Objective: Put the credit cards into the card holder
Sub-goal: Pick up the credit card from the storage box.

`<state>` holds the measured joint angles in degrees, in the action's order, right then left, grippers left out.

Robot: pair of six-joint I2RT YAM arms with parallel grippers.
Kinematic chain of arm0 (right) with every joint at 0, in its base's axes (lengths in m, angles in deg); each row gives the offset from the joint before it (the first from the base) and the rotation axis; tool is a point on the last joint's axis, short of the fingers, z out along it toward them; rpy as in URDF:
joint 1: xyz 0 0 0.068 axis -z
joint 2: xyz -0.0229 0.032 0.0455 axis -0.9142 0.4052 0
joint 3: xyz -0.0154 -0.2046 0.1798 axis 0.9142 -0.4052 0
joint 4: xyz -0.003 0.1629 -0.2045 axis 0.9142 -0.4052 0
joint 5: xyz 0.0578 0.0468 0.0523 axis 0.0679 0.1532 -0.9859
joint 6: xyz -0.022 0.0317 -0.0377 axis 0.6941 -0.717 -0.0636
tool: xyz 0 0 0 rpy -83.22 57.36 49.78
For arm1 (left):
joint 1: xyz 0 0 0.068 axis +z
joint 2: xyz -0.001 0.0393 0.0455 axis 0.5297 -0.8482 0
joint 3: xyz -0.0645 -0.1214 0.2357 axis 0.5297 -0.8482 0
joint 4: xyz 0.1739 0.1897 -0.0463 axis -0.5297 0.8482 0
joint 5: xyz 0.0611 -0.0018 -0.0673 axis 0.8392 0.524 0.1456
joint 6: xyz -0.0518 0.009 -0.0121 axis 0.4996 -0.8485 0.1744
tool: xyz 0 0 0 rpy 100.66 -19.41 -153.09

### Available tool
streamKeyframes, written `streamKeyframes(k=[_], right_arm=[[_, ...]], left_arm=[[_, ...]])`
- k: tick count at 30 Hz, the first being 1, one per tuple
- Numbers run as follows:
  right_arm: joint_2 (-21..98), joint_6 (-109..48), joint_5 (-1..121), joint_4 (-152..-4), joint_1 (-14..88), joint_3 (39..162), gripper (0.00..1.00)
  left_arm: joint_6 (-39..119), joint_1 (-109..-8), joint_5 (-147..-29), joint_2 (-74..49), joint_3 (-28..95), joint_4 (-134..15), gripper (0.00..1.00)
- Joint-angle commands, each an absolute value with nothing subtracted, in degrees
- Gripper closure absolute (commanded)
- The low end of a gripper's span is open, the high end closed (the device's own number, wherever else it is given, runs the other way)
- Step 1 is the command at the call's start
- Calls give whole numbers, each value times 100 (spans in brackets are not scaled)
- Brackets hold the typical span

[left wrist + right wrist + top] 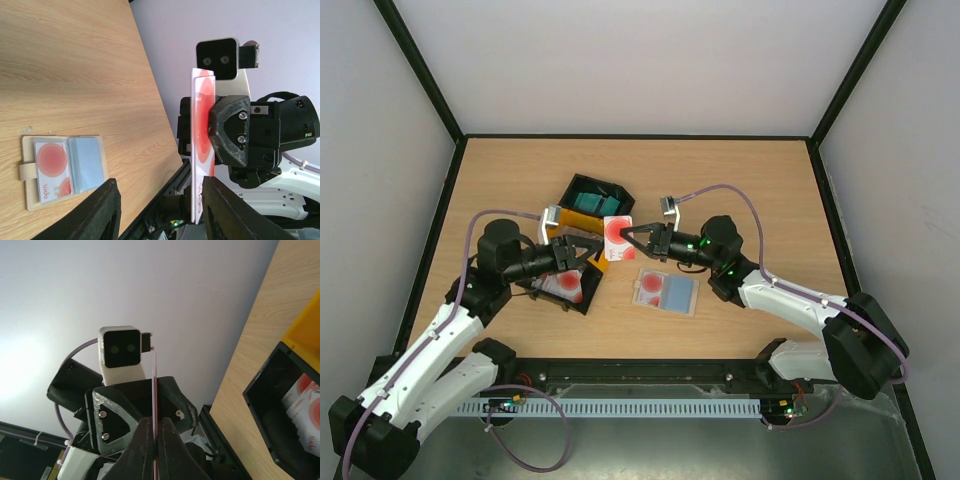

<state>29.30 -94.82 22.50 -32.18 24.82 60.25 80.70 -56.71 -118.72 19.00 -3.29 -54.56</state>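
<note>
Red lettering runs along the edge of a red-disc card (51,170) in the open card holder (28,195), too blurred to read. Red marks at the foot of the held card are just as unclear, and red lettering also shows on a card in a black bin. The right gripper (632,237) is clenched on a white credit card (617,231) with a red disc, holding it flat, face up, above the table (760,190). The left gripper (588,252) faces it from 9 o'clock, its fingers (100,210) part open with the card's near edge between them; whether they touch it cannot be told. The holder lies flat at 5 o'clock from the held card, a pale blue card (86,162) beside the red-disc one. Teal cards (592,203) sit in a black bin (582,186) at 11 o'clock, white-and-red cards (565,285) in a second bin (578,303) at 8 o'clock.
</note>
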Motion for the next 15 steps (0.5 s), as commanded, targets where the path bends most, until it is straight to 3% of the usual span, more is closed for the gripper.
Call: streamKeyframes(k=[1, 10, 15], right_arm=[[2844, -9237, 2404, -3440, 2460, 6259, 98], [2904, -9457, 2113, -3019, 2447, 6277, 98], [2905, -9520, 2060, -2926, 2426, 6273, 98]], left_arm=[[7991, -5677, -11775, 1986, -202, -5384, 53], [8131, -5702, -12341, 1759, -401, -5871, 45], [8039, -5713, -12201, 1705, -397, -5694, 58]])
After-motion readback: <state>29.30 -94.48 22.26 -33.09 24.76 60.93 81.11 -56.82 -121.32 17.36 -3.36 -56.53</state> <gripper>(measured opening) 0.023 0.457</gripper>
